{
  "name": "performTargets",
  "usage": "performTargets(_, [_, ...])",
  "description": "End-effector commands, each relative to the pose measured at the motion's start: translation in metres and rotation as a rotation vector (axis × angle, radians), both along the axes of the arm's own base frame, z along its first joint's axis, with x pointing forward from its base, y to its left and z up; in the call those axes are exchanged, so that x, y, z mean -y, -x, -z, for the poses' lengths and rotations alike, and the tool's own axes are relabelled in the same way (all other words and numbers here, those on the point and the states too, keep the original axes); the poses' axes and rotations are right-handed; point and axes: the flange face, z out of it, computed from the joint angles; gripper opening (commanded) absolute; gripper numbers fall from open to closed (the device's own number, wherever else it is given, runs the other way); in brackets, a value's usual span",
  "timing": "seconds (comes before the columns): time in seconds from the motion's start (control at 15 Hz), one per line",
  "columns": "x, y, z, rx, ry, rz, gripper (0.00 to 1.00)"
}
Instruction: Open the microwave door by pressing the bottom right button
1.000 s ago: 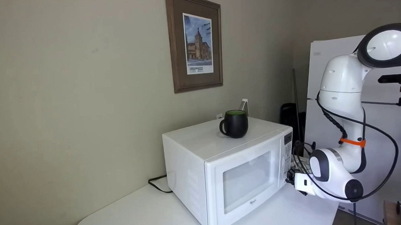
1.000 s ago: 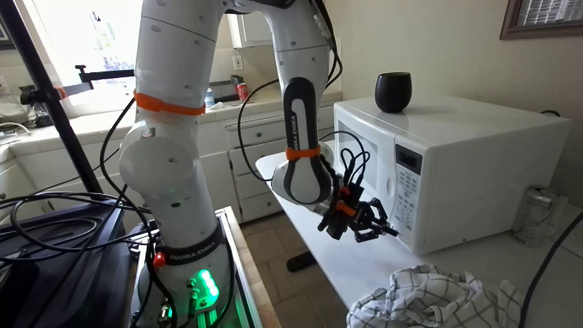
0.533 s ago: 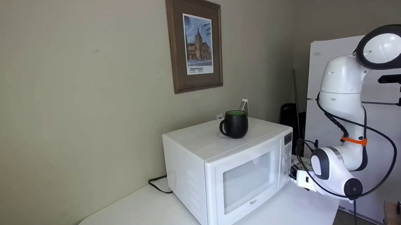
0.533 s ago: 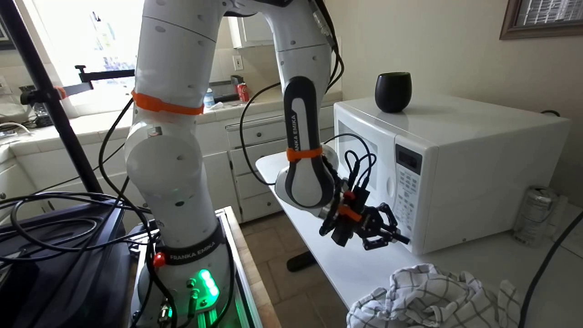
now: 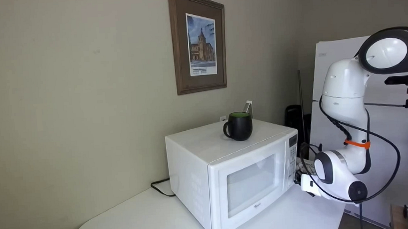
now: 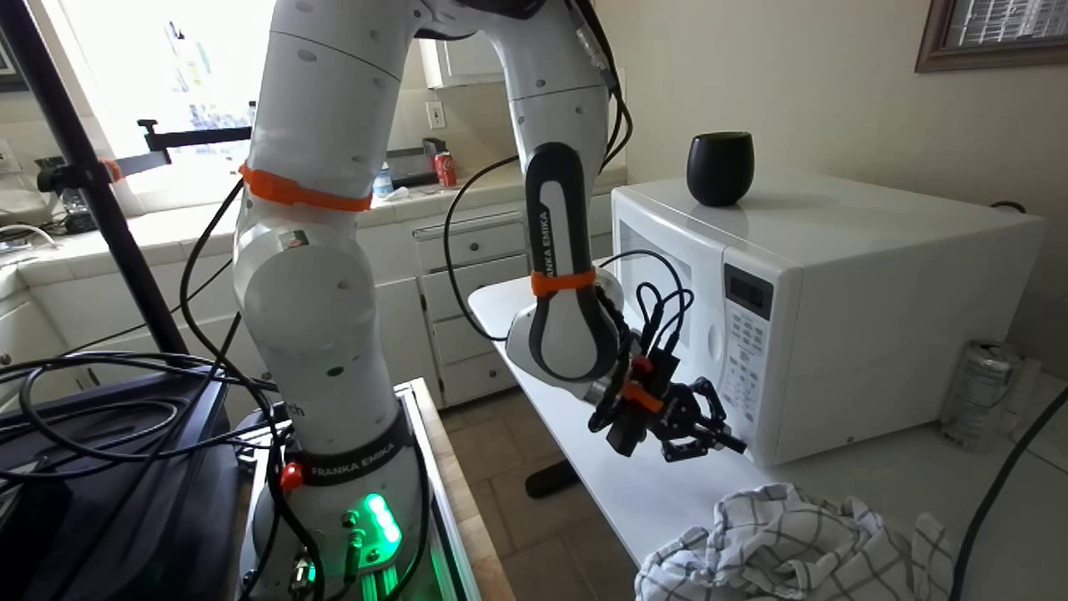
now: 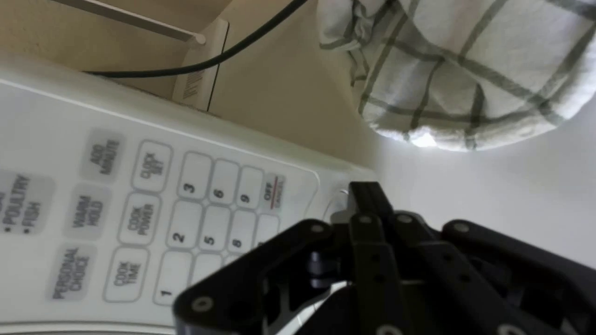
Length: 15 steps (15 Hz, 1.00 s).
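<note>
In an exterior view the white boxy countertop microwave (image 6: 834, 317) sits at right on the white smooth-topped table (image 6: 697, 492), its pale keypad strip (image 6: 745, 367) facing the white jointed Panda arm (image 6: 551, 117), so the approach is direct. Black two-finger gripper (image 6: 736, 442) aims at the strip's low end, which suits the task's low target. White-and-grey checked cloth (image 6: 797, 547) is bunched near, apart from the gripper. In an exterior view the white-framed, pale-windowed microwave door (image 5: 251, 187) is closed, so no release yet. Black round mug with green inside (image 5: 239, 128) stands upright on top; parked there, I'd guess, and out of the door's swing. In the wrist view the black fingers (image 7: 358, 197) are pressed together, nothing between: one stiff poker, right for a press. Tips overlap the pale round-edged button (image 7: 336, 204) past the grey OFF/CANCEL key (image 7: 274, 191); contact can't be told. Next looks like a straight push; slipping off the curved edge is the risk.
</note>
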Motion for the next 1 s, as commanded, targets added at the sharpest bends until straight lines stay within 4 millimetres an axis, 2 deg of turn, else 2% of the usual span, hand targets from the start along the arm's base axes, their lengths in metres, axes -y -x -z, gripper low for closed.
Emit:
performTargets(0.0, [-0.020,-0.008,0.003,-0.013,-0.088,-0.015,0.00])
performTargets(0.13, [-0.026,-0.009,0.002,-0.015,-0.111,-0.019,0.00])
performTargets(0.6, [-0.016,-0.005,-0.005,-0.026,-0.095,-0.013,0.00])
performTargets(0.93, [-0.017,-0.005,-0.017,-0.034,-0.109,-0.014,0.00])
